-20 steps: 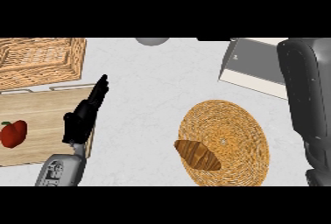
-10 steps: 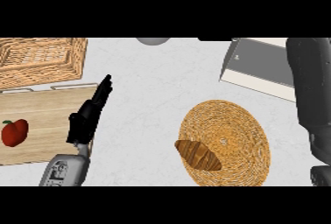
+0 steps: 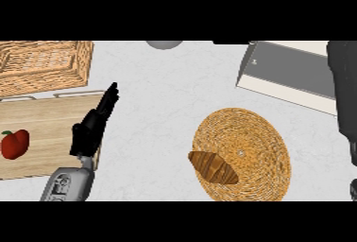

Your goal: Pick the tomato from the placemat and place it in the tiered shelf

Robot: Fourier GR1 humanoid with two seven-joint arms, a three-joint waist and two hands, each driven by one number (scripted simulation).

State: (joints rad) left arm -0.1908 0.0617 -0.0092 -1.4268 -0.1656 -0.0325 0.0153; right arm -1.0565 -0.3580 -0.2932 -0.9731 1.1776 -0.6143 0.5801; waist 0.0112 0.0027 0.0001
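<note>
The left hand [image 3: 90, 127] comes in from the lower edge of the head view on its grey forearm [image 3: 68, 185], its fingers straight and close together, pointing towards one o'clock and holding nothing. It hangs over the right edge of a wooden board [image 3: 49, 137]. The right hand does not show; only a dark arm [image 3: 343, 99] runs down the right edge, cut off by the frame.

The tomato [image 3: 14, 144] lies on the board near the left edge of the view, at about nine o'clock from the hand and well apart from it. Its left side is partly cut off. It looks a little taller than wide, with the green stem at its upper left, towards eleven o'clock.

At eleven o'clock from the hand stands a wicker basket [image 3: 43, 66], its upper part cut off. A round woven mat [image 3: 244, 153] lies at three o'clock, with a croissant [image 3: 213, 166] on its lower left. A grey box [image 3: 289, 73] sits at the upper right, partly hidden by the arm. A grey round thing [image 3: 165, 44] at the top is too cut off to make out.
</note>
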